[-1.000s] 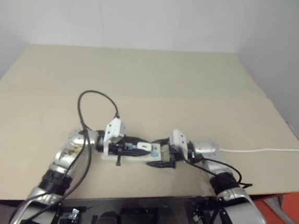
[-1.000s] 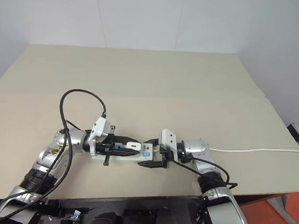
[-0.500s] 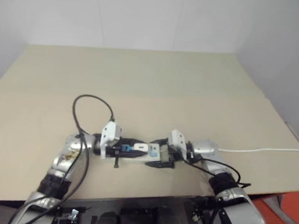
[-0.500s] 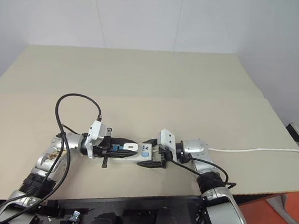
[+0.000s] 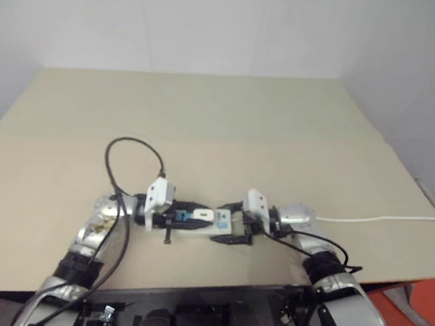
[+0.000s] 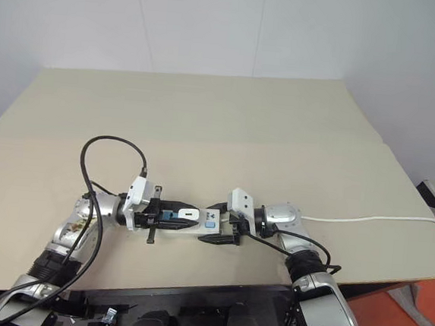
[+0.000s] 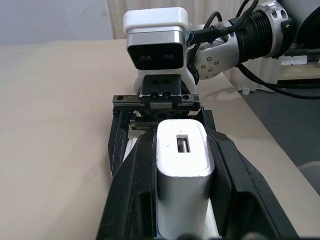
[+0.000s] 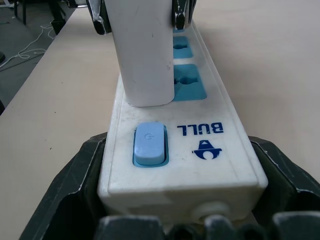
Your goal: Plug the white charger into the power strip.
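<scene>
Left hand (image 7: pixel 182 165) pinches the white charger (image 7: pixel 183 172) (upright), right hand (image 8: pixel 182 200) clamps the power strip (image 8: pixel 200 145)

We see our left gripper (image 7: pixel 182 165) clamping the small white boxy charger (image 7: pixel 183 175) between its jaws. The right gripper (image 7: pixel 162 107) faces it over the beige tabletop (image 7: pixel 55 125).

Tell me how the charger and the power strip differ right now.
The charger is a short plain white block standing upright; the power strip is a long bar held flat above the table. The charger is clamped by the left gripper; the strip's switch end sits between the right gripper fingers. The strip has blue sockets and a blue switch. Both are white.
</scene>
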Controlling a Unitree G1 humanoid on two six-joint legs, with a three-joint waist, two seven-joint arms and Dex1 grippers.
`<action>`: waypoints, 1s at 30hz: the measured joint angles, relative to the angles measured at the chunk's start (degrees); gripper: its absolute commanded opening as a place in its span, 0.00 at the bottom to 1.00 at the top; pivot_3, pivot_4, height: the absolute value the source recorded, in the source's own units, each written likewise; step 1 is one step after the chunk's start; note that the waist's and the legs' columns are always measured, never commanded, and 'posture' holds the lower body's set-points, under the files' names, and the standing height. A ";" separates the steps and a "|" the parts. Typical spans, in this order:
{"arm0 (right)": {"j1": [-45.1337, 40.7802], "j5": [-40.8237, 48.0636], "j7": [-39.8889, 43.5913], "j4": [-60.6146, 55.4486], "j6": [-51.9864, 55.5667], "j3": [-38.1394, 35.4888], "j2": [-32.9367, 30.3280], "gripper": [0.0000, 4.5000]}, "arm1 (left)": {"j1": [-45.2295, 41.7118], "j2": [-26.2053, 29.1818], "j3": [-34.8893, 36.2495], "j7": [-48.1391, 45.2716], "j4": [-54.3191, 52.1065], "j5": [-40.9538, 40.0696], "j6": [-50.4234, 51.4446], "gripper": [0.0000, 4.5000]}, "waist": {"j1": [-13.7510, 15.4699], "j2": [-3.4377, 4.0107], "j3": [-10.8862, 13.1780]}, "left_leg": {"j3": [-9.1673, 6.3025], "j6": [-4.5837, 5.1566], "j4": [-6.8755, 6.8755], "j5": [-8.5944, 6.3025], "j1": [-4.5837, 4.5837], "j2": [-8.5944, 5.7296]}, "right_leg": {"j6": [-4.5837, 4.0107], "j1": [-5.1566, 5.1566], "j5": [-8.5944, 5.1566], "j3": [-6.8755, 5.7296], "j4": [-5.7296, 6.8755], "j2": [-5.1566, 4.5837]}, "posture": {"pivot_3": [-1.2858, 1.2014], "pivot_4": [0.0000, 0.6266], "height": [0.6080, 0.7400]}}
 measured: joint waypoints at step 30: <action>-0.16 -0.04 -0.24 0.49 -0.70 -0.15 0.13 0.77 | -0.45 5.57 0.06 -2.31 -1.29 1.76 8.46 0.99 | -0.02 0.26 -0.15 | 0.02 0.02 -0.04 -0.01 -0.07 0.03 | 0.00 -0.11 -0.02 0.02 -0.01 0.04 | 0.52 0.24 1.00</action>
